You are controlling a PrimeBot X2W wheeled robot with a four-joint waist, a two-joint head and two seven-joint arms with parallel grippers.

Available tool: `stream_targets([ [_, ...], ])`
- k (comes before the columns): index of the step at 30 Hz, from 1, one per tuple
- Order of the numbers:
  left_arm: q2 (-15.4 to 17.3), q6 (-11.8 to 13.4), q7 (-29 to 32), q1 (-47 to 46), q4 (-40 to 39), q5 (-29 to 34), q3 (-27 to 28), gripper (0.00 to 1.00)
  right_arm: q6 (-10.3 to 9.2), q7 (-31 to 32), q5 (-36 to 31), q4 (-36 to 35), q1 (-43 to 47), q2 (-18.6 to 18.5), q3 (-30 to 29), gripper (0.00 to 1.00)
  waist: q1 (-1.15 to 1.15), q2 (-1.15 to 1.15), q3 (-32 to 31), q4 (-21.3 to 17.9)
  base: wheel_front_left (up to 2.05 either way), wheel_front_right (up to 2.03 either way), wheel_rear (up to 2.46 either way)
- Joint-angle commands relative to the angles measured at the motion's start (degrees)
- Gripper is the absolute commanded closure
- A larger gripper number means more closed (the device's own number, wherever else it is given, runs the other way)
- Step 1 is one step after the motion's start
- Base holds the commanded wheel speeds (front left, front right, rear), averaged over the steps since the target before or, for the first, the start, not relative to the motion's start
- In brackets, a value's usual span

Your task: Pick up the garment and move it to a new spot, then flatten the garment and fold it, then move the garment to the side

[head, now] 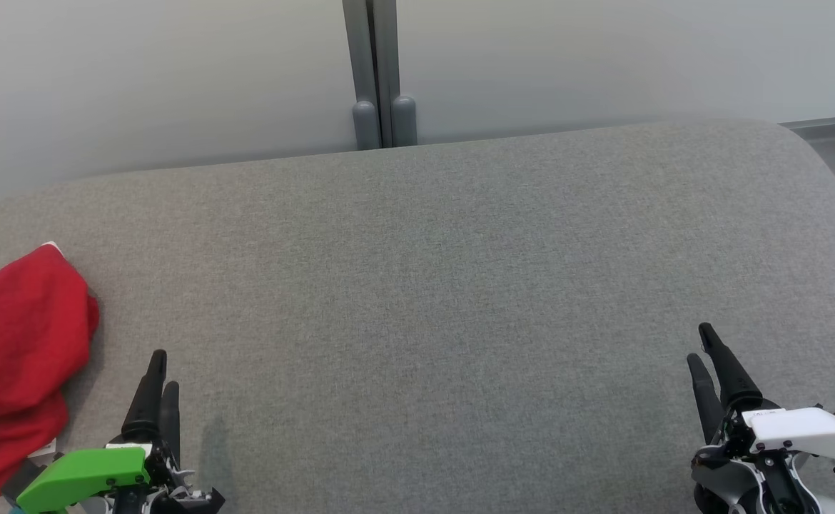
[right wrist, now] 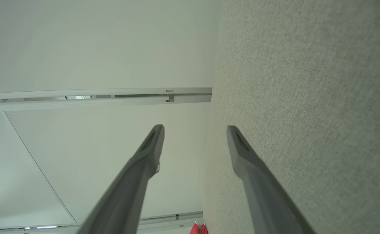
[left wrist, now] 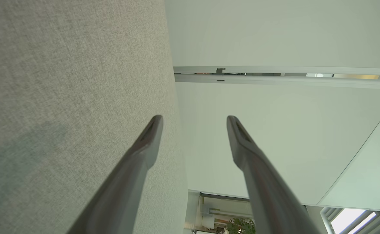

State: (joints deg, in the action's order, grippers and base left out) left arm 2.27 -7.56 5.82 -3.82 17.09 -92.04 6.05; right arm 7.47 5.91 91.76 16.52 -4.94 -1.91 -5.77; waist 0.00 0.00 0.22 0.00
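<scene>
Two grippers stand with fingers spread and empty: the left gripper (head: 163, 371) at the near left and the right gripper (head: 700, 343) at the near right of the grey fabric surface (head: 417, 285). The crumpled red garment (head: 21, 335) lies at the surface's left edge, near the left gripper but apart from its fingers.

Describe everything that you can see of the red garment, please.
The red garment is a soft-looking cloth, crumpled in a loose heap, not flattened. It lies on the grey fabric surface at its left edge, partly outside the head view. A small white bit shows at its top. The open left gripper stands to its right, fingers not touching it.
</scene>
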Motion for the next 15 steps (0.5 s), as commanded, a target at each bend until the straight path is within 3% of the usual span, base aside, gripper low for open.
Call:
stream_targets([
  [1, 0.71, 0.01, -0.76, -1.46, -0.61, 1.29, -0.35, 0.00, 0.01, -0.84, -1.27, -0.92, -1.29, -0.58, 0.62, 0.00, 0.00, 0.00, 0.02, 0.00, 0.00, 0.00, 0.00],
  [6, 1.58, 0.01, -2.20, -2.07, -0.03, 5.35, -0.98, 0.00, 0.01, -2.23, -5.82, -0.88, -1.93, -0.81, 0.94, 0.00, 0.00, 0.00, 0.09, -0.02, 0.00, 0.00, 0.00],
  [15, 2.72, 0.02, -4.57, -2.15, -0.76, 18.07, -2.27, 0.00, 0.02, -4.61, -18.86, -1.72, -2.78, -0.66, 1.02, 0.00, 0.00, 0.00, 0.26, -0.18, 0.00, 0.00, 0.00],
])
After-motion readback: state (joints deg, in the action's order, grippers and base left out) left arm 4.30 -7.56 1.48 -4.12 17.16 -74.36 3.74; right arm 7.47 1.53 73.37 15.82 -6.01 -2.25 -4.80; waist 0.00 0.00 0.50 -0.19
